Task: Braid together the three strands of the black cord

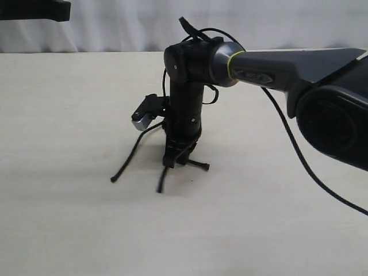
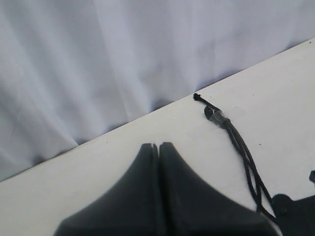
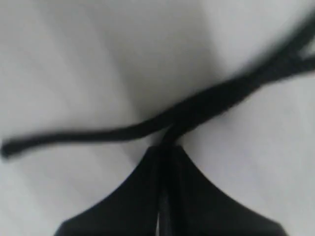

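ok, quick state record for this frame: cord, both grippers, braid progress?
surface: pale table, white curtain behind
black cord: lying on the table, bound end near the table's far edge
three strands: loose ends splayed apart on the table
right gripper: pointing down at the cord, shut on one strand
left gripper: shut, empty, off the cord
braid: no crossings visible at the loose ends; near the gripper cannot tell
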Available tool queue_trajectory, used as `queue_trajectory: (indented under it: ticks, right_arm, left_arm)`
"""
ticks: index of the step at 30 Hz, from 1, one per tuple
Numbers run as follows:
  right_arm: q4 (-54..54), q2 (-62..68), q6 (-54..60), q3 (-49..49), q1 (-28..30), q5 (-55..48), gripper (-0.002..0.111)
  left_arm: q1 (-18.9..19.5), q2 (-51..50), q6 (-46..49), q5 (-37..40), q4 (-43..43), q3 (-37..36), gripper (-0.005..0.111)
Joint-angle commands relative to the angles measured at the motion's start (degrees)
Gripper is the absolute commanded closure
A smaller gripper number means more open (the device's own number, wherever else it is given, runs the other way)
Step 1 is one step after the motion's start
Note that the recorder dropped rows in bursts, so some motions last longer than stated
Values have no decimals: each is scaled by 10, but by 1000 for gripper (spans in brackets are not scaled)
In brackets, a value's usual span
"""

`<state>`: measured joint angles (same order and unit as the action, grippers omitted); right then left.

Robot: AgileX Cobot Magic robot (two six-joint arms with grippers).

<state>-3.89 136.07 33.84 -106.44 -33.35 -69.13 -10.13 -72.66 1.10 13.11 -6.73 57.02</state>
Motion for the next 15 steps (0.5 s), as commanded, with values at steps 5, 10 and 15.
queue_trajectory:
  ticks: [5,10,15]
  right_arm:
    - [-19,-23,16,5,8,-8,104]
    - [3,-41,-14,5,26,-8,104]
    - [4,-62,-17,5,38,-8,104]
  left_arm:
    - [0,2,-5,-6,4,-2,107]
    - [0,2,-5,-6,4,-2,107]
    - [0,2,-5,-6,4,-2,107]
